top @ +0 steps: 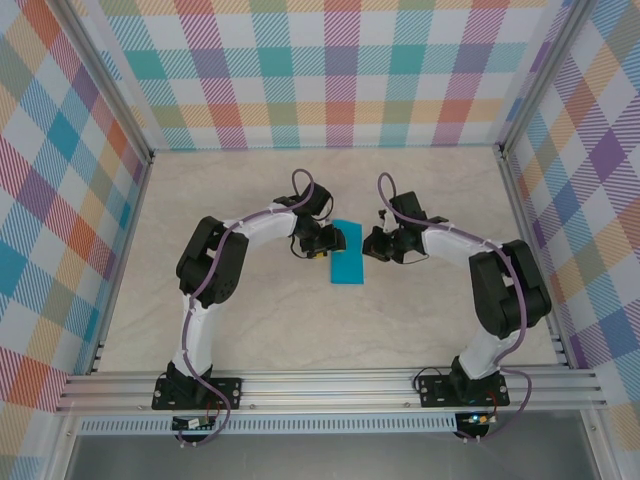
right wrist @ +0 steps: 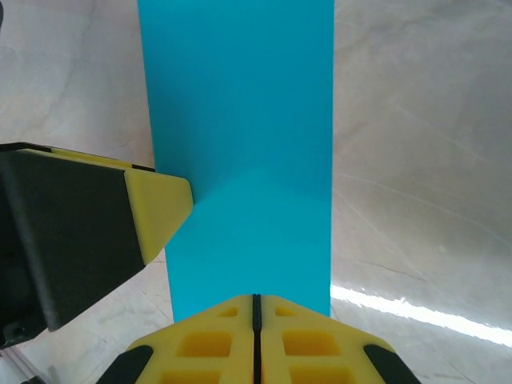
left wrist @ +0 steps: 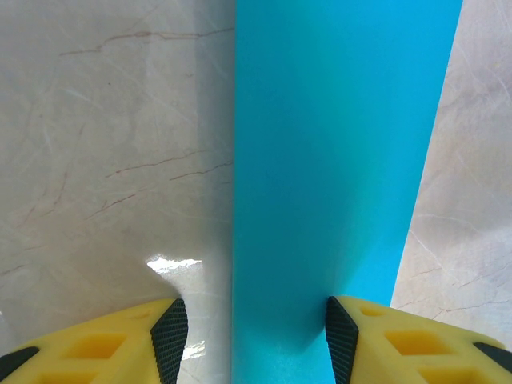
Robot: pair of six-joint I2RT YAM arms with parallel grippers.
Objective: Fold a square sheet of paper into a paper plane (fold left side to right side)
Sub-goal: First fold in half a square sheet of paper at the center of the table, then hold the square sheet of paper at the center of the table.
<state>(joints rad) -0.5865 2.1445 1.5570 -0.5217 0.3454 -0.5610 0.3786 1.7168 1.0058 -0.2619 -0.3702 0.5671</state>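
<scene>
Above the folded teal sheet [right wrist: 240, 144], right pincer [right wrist: 256, 300] clenched; left pincer [left wrist: 256, 328] half-open astride its edge.

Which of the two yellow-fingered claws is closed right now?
The right gripper: its yellow fingers meet tip to tip at the end of the folded teal-blue paper. The left gripper has its fingers well apart.
</scene>
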